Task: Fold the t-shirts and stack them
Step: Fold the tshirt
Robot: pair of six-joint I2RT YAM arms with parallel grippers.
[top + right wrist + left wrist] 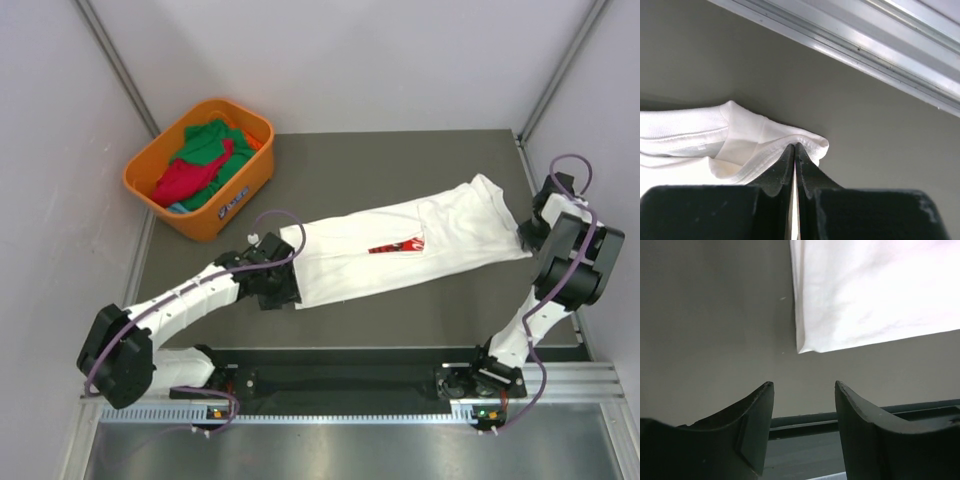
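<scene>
Because we want it flat and long for folding, the white t-shirt (400, 245) lies stretched across the table (400, 160). Our right gripper (795, 147) is squeezed tight on the thick edge at one end, so that end cannot slip. Our left gripper (804, 384) stands partly open with nothing inside, just beside the other end's corner. We think it is ready for a new hold. The green t-shirt (205, 140) and red t-shirt (185, 180) wait in the orange basket (240, 195).
</scene>
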